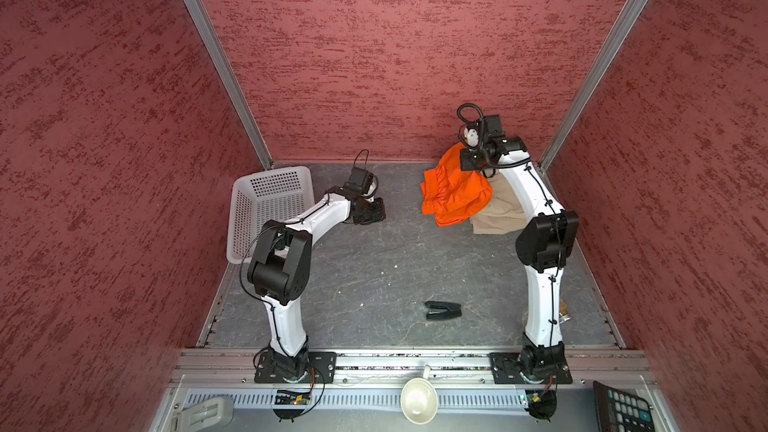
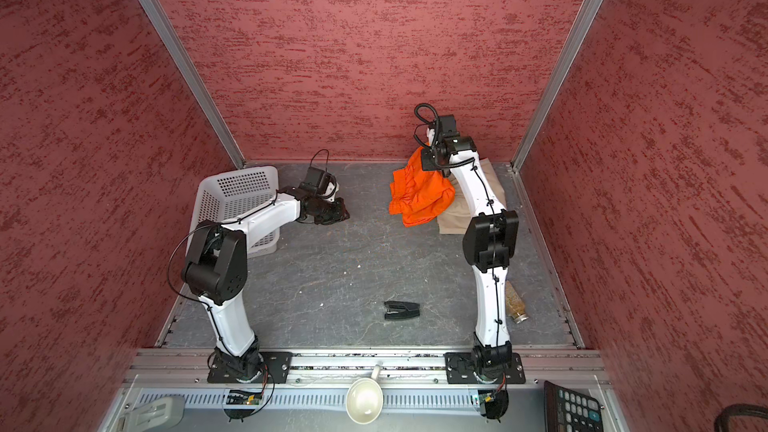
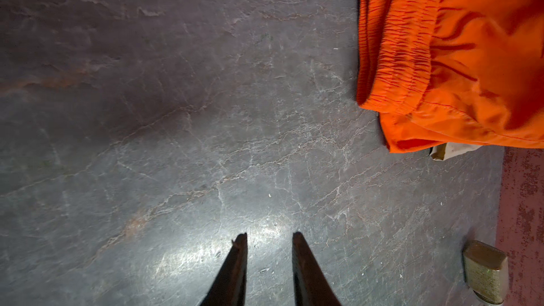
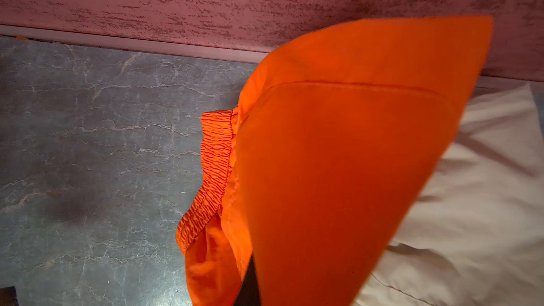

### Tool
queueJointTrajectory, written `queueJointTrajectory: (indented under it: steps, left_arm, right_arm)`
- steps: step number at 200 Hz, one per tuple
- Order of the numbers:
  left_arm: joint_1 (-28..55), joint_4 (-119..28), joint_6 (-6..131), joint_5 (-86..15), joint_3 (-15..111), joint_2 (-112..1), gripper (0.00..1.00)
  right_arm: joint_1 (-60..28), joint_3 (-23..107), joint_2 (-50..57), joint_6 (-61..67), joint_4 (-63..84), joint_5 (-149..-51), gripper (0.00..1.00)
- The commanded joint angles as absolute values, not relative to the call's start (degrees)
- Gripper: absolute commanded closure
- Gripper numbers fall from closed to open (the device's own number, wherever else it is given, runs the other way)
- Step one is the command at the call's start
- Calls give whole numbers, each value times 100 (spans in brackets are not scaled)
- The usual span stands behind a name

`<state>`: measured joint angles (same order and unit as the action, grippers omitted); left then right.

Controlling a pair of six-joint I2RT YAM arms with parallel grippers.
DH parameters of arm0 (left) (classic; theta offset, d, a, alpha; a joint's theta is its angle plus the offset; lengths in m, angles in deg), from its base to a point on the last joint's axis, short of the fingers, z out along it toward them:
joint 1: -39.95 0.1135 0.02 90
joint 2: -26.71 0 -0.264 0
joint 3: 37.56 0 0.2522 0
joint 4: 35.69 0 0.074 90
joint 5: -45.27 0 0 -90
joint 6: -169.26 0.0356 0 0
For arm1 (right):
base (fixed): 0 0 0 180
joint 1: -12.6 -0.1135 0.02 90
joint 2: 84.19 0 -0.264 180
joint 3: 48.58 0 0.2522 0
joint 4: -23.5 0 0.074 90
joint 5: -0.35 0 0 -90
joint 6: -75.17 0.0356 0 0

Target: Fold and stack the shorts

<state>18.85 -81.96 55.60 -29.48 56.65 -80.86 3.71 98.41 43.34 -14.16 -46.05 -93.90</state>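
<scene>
Right gripper [image 1: 468, 159]: clenched on orange shorts [image 1: 455, 193], which hang beneath it, partly over beige shorts [image 1: 498, 214].
Left gripper [image 3: 269, 235]: slightly parted, empty, well apart from both pairs.
Advice: probably lower slowly, centred over the beige pair, then release.

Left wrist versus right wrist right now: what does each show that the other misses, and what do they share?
Left wrist only: the left gripper, fingers apart over bare tabletop, holding nothing, and a jar near the red wall. Right wrist only: a raised flap of the orange shorts close to the lens, hiding most of the right fingers. Both: the orange waistband, some of the beige shorts, tabletop, wall.
</scene>
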Motion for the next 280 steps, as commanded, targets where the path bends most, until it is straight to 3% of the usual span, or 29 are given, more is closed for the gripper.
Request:
queueJointTrajectory:
  steps: [1,54,167,260,270,280]
  left_arm:
    - [1913,-8250,5535,-2989,5657,-7989,71]
    - [1917,-8315,5548,-3001,5803,-8004,71]
    - [1904,-8346,5544,-3029,5873,-7929,71]
    - [1917,-8434,5509,-3226,5799,-7773,70]
    - [1913,-8466,5508,-3262,5800,-7728,69]
    - [1922,-8487,5501,-3330,5788,-7675,68]
  right_arm:
    - [533,10157,4120,-1725,-5192,-9154,100]
    - [707,10915,4070,-1789,-5727,-9259,100]
    - [1144,11067,3896,-1873,-5916,-9774,100]
    - [2149,10263,4802,-1547,-5344,-8537,100]
    - [2244,10134,4921,-1497,-5153,-8310,91]
    - [2341,10107,5049,-1408,-5019,-8148,76]
